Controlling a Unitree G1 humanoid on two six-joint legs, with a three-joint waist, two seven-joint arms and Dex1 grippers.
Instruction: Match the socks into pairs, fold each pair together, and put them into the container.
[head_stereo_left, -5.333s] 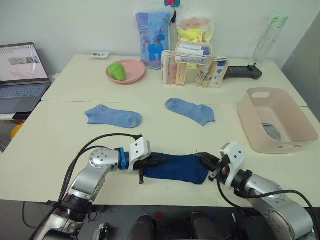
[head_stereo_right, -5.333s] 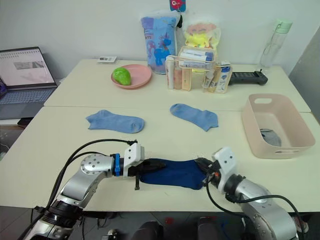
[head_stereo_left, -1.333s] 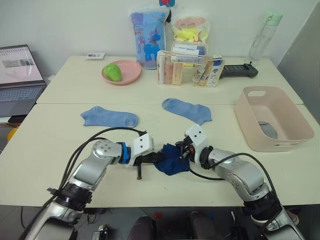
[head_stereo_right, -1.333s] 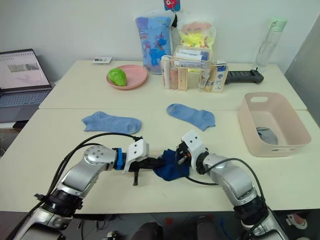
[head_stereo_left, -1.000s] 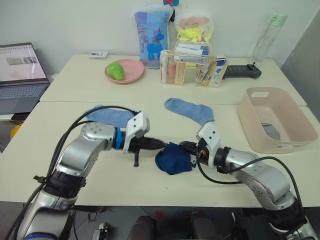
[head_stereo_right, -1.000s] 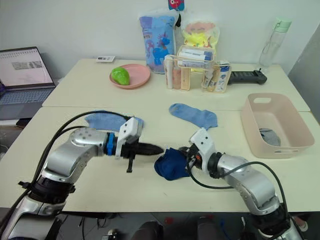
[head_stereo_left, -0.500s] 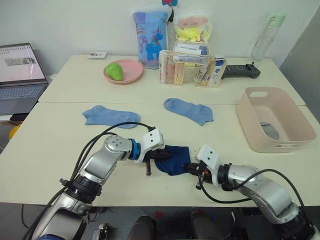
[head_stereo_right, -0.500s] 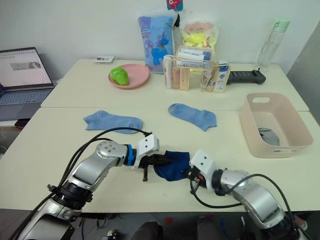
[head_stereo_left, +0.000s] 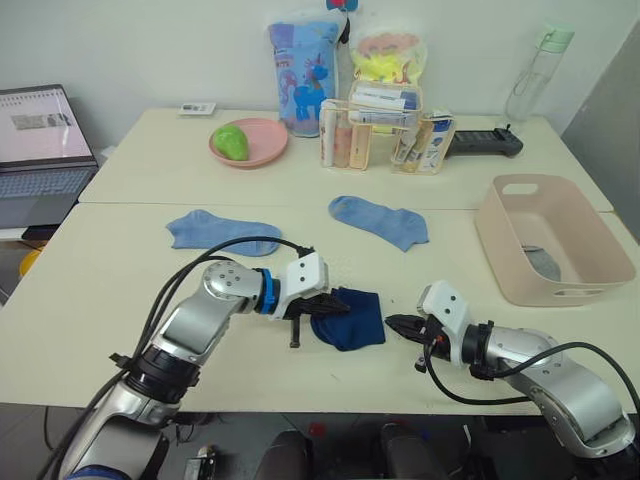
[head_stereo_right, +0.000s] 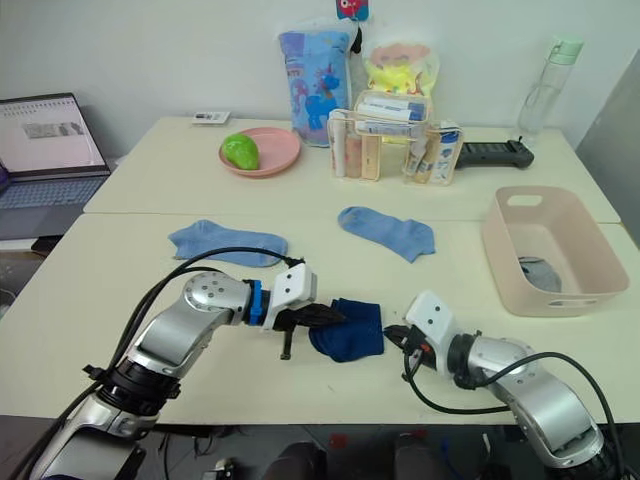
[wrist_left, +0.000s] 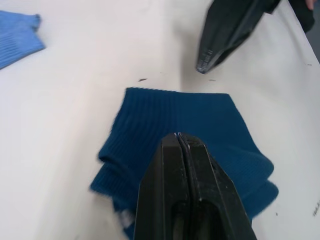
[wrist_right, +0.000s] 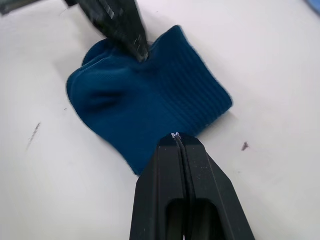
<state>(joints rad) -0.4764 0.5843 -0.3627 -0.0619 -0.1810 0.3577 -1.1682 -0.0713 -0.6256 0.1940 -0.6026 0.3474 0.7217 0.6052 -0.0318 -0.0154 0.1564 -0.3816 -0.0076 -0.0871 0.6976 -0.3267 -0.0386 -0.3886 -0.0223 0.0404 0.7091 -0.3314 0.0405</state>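
Cream bench (head_stereo_left: 120, 270) under the head camera, white wall behind, laptop (head_stereo_left: 40, 150) at my far left edge. Folded dark navy socks (head_stereo_left: 350, 318) lie as a compact bundle near the front of the bench, between my two arms. Left claw (head_stereo_left: 338, 309): fingers clenched together, tip resting on the bundle's left edge; the left wrist view shows the closed tip over the navy fabric with no cloth pinched between. Right claw (head_stereo_left: 392, 322): also clenched, empty, just to the right of the bundle and apart from it. Two light blue socks lie flat farther back, one (head_stereo_left: 224, 231) to the left, one (head_stereo_left: 380, 220) right of centre, well apart. Pink container (head_stereo_left: 596, 262) sits at the right side of the bench with a grey sock (head_stereo_left: 540, 262) inside. Pink plate (head_stereo_left: 262, 148) with a green fruit (head_stereo_left: 232, 141) and a clear organiser (head_stereo_left: 385, 135) stand along the back.
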